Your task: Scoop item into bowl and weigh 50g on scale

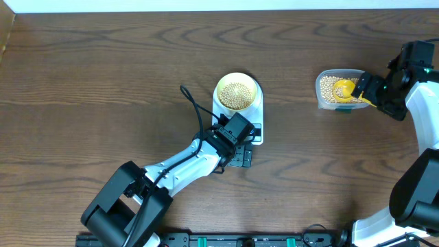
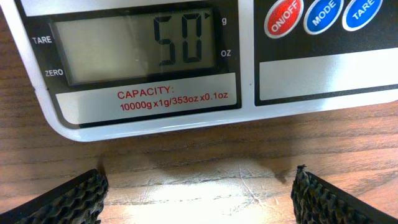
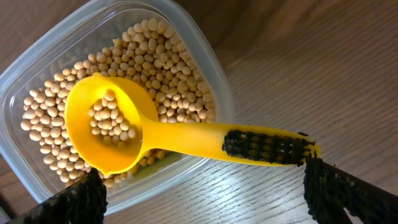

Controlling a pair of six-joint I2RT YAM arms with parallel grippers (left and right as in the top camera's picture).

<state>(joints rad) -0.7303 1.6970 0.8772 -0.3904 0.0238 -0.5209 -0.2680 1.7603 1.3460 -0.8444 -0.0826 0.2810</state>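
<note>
Overhead: bowl (image 1: 236, 76) of beans (image 1: 236, 95) sits on scale (image 1: 256, 113), mid-worktop. Tub (image 1: 319, 82) with scoop (image 1: 343, 89) lies toward the right edge. Bare worktop (image 1: 103, 68) to the left and far side.

Left wrist: left jaws released, empty, just short of the scale's front edge. Display reads 50. Target appears met; best to stay off the platform and retreat toward the near edge.

Right wrist: right jaws spread, scoop handle lying loose between them, a few beans in the scoop. Lift clear without nudging the tub.
</note>
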